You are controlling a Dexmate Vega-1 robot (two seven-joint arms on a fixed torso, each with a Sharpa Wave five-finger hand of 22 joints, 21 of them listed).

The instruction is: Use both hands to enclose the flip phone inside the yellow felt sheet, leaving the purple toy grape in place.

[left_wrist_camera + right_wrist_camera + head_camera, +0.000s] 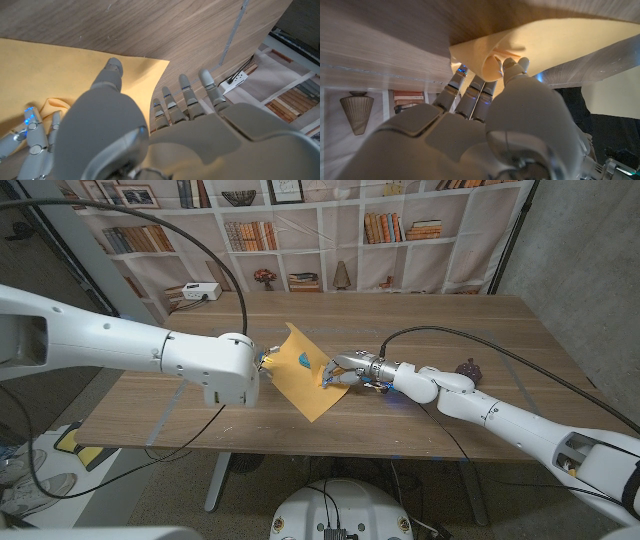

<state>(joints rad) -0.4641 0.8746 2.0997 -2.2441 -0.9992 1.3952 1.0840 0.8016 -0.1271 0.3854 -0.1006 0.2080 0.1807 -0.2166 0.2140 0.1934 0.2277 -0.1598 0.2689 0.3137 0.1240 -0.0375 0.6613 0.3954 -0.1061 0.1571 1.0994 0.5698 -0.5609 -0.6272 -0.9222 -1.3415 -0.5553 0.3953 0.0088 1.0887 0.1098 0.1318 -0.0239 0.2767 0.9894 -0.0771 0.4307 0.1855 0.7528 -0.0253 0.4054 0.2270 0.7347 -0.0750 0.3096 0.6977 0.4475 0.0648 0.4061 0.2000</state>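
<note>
Right robot hand (345, 370) pinches the felt (300, 380) edge; left robot hand (262, 360) open at the felt's left edge. Pulling hard could slide the hidden phone out, or drag felt toward the grape (468, 368).

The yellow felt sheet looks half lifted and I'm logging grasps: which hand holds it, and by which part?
The right hand pinches the yellow felt sheet by its right edge. The left hand does not grip it.

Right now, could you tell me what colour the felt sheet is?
The felt sheet is yellow-orange, clearest in the head view.
</note>
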